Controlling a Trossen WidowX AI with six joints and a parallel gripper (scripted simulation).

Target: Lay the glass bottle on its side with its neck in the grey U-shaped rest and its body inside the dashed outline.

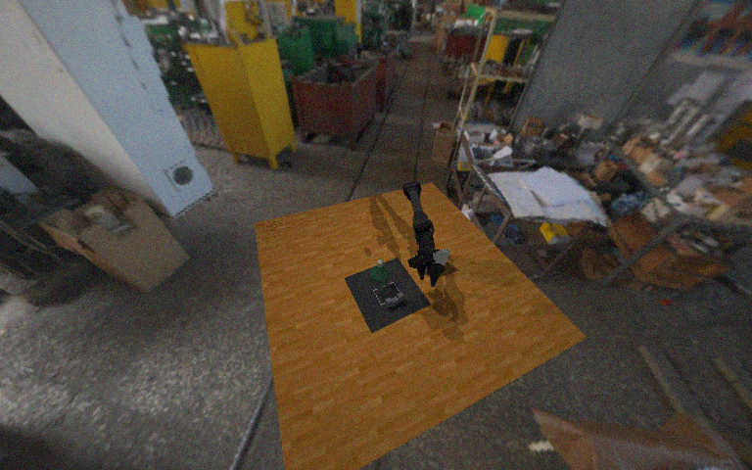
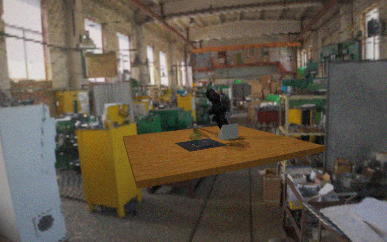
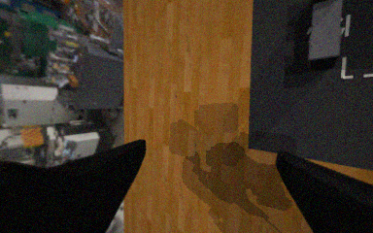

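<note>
Here, green bottle [image 1: 379, 271] [image 2: 195, 134] upright, tool [image 1: 428, 277] [image 3: 209, 151] open

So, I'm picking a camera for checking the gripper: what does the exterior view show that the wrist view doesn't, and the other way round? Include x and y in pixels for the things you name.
Only exterior: the green bottle [image 2: 195, 135], upright; the pale sloped block [image 2: 230, 132]; and the black arm's upper links [image 2: 217, 108]. The block appears to hide the fingertips.

Only wrist: both fingers, spread wide with nothing between them. The grey rest [image 3: 325, 30] is also distinct here, but too small to make out surely in exterior.

Both: wooden tabletop [image 2: 159, 159] [image 3: 185, 49], part of the dark mat [image 2: 186, 146] [image 3: 287, 116] and some dashed outline [image 2: 195, 145] [image 3: 345, 68].
</note>
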